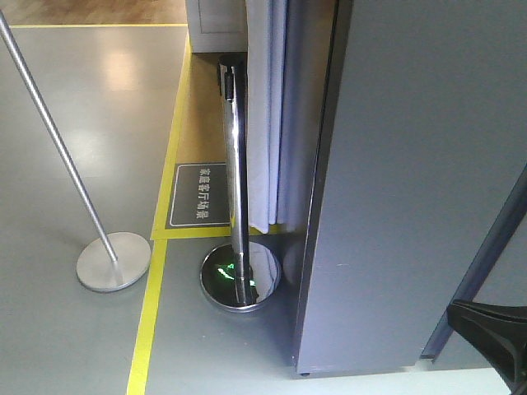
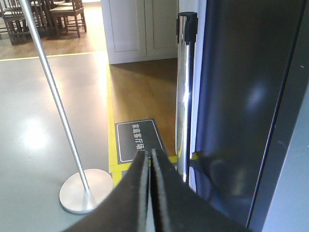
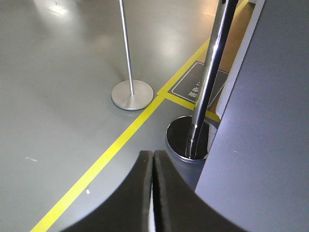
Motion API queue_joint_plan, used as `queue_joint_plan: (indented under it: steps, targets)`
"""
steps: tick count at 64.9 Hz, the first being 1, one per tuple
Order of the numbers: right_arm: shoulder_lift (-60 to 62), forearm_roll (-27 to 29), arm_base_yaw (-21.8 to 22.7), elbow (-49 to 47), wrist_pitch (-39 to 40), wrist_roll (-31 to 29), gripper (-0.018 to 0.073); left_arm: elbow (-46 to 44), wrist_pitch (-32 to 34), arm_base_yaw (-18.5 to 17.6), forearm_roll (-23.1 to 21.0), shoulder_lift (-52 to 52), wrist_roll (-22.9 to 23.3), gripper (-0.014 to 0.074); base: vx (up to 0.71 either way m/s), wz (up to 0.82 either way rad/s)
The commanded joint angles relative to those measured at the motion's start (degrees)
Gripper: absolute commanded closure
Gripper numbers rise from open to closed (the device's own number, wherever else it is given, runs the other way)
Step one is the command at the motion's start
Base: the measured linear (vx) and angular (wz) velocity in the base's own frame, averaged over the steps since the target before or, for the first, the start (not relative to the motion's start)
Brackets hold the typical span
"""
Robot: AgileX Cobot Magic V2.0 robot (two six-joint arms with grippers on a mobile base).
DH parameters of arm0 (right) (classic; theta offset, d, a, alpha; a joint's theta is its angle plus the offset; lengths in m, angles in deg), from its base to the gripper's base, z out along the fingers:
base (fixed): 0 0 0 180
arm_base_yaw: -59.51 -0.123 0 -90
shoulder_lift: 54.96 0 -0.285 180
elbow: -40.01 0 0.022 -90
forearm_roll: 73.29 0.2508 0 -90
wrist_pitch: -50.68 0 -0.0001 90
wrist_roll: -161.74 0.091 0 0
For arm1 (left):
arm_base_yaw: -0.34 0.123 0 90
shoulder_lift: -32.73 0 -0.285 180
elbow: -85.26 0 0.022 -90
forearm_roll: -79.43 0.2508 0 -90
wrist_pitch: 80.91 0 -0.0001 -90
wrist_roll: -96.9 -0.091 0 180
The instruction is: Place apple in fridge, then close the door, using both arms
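The apple is out of view in every frame. A tall dark grey upright panel (image 1: pixel 412 181) fills the right of the front view and also shows in the wrist views as the grey panel (image 2: pixel 241 96) (image 3: pixel 265 121). No white inside shows, so I cannot tell whether it is the fridge, its door or a cabinet. My left gripper (image 2: pixel 148 152) is shut with nothing in it, pointing over the floor toward a dark floor sign (image 2: pixel 137 140). My right gripper (image 3: pixel 153 152) is also shut and empty, above grey floor beside the panel's near corner.
A chrome stanchion (image 1: pixel 235 164) with a round mirrored base (image 1: pixel 240 276) stands just left of the panel. A matte silver pole (image 1: pixel 49 123) on a disc base (image 1: pixel 114 261) leans further left. Yellow floor tape (image 1: pixel 148 321), a white curtain (image 1: pixel 268 115) and a white cabinet (image 2: pixel 140 29) lie beyond.
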Motion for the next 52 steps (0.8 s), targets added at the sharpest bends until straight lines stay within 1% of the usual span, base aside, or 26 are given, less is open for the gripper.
queue_joint_plan:
  steps: [1,38,43,47,52]
  targets:
    - [-0.03,2.22,0.11,-1.46,1.70,-0.25,0.0562,-1.03,3.84,0.12,-0.76,0.93,0.05,0.0604,0.00,0.00]
    - [0.75,2.06,0.11,-1.41,2.29,-0.32,0.0562,-1.03,3.84,0.12,-0.76,0.93,0.05,0.0604,0.00,0.00]
    - [2.79,2.01,0.11,-0.33,4.99,-0.32,0.0562,-1.03,3.84,0.12,-0.76,0.93,0.05,0.0604,0.00,0.00]
    - [4.95,2.06,0.11,1.82,10.95,-0.05,0.0562,-1.03,3.84,0.12,-0.76,0.93,0.05,0.0604,0.00,0.00]
    - [7.99,2.66,0.06,6.19,18.17,3.55,0.0562,-1.03,3.84,0.12,-0.76,0.93,0.05,0.0604,0.00,0.00]
